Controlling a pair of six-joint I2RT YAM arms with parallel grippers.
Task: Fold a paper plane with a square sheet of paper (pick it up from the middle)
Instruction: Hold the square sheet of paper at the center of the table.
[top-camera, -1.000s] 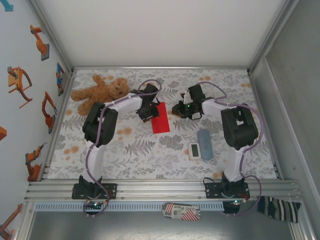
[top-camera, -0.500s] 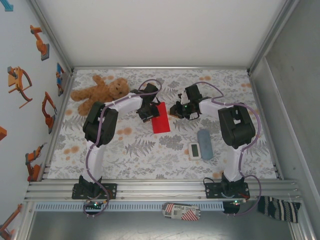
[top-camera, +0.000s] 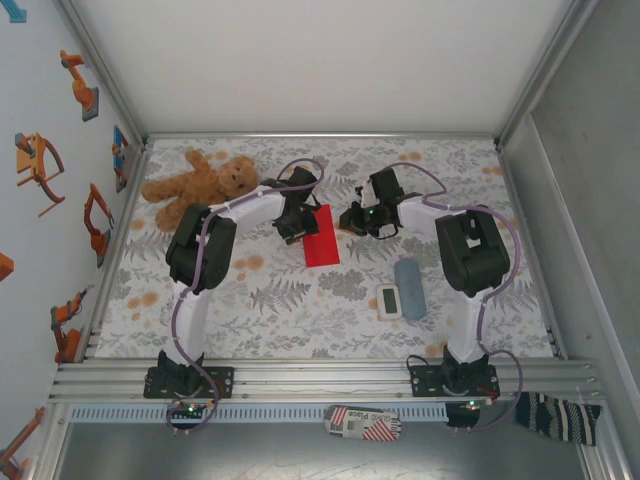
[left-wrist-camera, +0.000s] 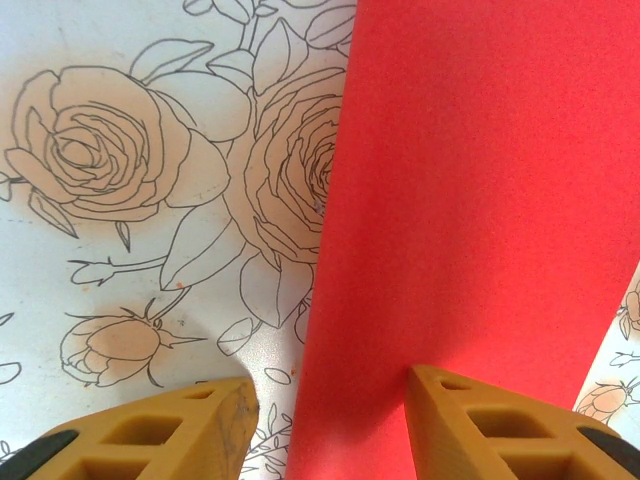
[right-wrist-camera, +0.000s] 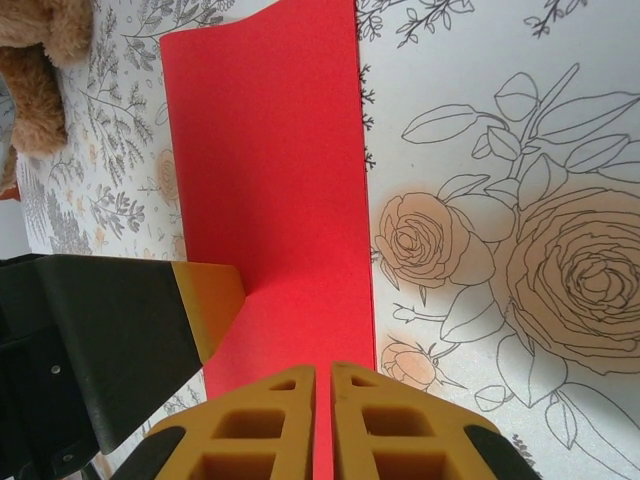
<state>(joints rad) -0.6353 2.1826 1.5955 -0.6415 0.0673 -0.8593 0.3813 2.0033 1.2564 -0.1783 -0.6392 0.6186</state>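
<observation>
While flat — paper (left-wrist-camera: 470, 200) beneath left fingers (left-wrist-camera: 500, 425)

Premises: a robotics laboratory test cell. The table (top-camera: 300, 300), under a floral cloth, is enclosed by an aluminium-profile frame (top-camera: 537, 70) with a plain white panel (top-camera: 320, 60) behind the table. Two robot arms (top-camera: 200, 250) are bolted to a slotted rail (top-camera: 320, 380) at the table's near edge. Cartoon robot-arm stickers (top-camera: 38, 165) mark the wall left of the table.

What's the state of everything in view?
Paper: folded to an oblong, lying flat.
Left gripper: open, straddling the paper's edge.
Right gripper: shut, tips over the paper.
Teddy: lying down.
Timer: flat, face up.
Block: lying flat.
</observation>
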